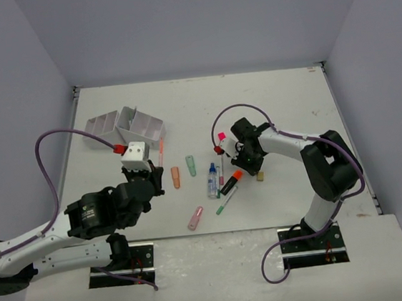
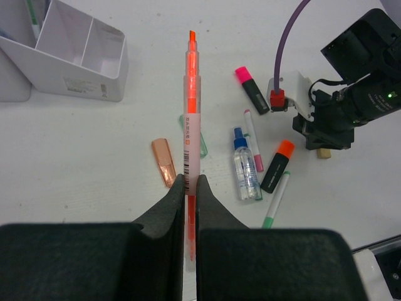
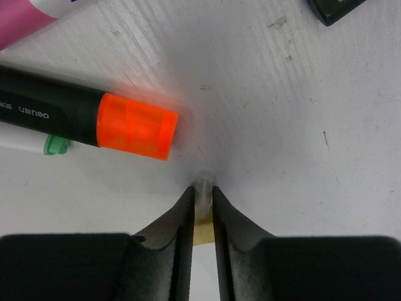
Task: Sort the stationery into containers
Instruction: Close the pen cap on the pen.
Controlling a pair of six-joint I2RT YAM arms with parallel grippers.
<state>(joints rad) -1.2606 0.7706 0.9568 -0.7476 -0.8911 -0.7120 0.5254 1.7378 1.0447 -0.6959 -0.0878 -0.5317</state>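
Note:
My left gripper (image 2: pixel 188 182) is shut on a thin orange highlighter pen (image 2: pixel 190 113), held above the table and pointing toward the white containers (image 2: pixel 81 59). In the top view this left gripper (image 1: pixel 155 177) hangs near the containers (image 1: pixel 141 124). My right gripper (image 3: pixel 202 191) is down on the table, jaws closing on a small tan eraser (image 3: pixel 202 229). From above, the right gripper (image 1: pixel 252 169) is just right of the stationery pile. An orange-capped black highlighter (image 3: pixel 88 116) lies close to its left.
Loose on the table lie a blue-capped bottle (image 1: pixel 212 180), a pink-capped highlighter (image 1: pixel 221 138), a green pen (image 1: pixel 227 203), a pink marker (image 1: pixel 195 217), an orange cap (image 1: pixel 176 177) and a green cap (image 1: pixel 191 165). Grey walls enclose the table.

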